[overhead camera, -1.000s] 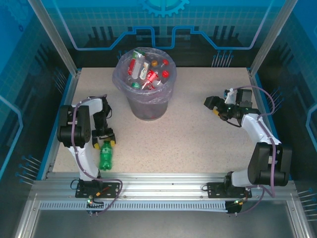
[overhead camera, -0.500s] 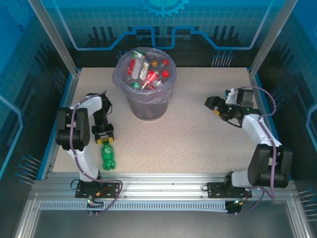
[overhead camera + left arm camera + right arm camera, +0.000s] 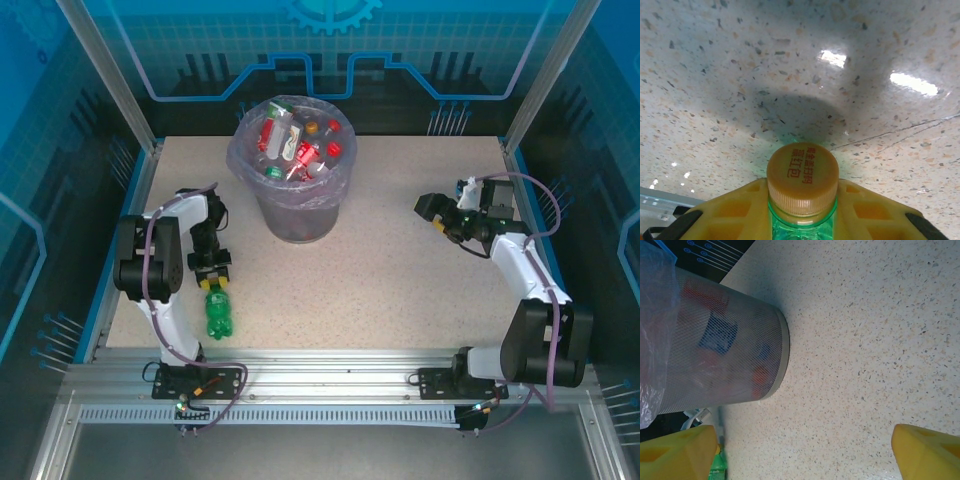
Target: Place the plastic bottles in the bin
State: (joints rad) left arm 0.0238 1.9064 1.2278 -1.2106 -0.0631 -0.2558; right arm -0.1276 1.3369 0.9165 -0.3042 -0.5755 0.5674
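One bottle out: green bottle (image 3: 218,315) lies flat on the tabletop (image 3: 400,280) near the front left corner, cap (image 3: 802,172) toward the back.
Bin (image 3: 300,215): upright at the back, lilac-lined, red-labelled bottles (image 3: 290,145) piled inside.
Left claw (image 3: 213,283): clenched on the green bottle's neck, yellow fingers (image 3: 735,210) either side just under the cap.
Right claw (image 3: 432,212): released, jaws wide, nothing between them, well right of the Bin.

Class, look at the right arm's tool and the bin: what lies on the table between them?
Nothing lies there. Only bare speckled tabletop separates the right tool from the bin. Both the top view and the right wrist view show this.
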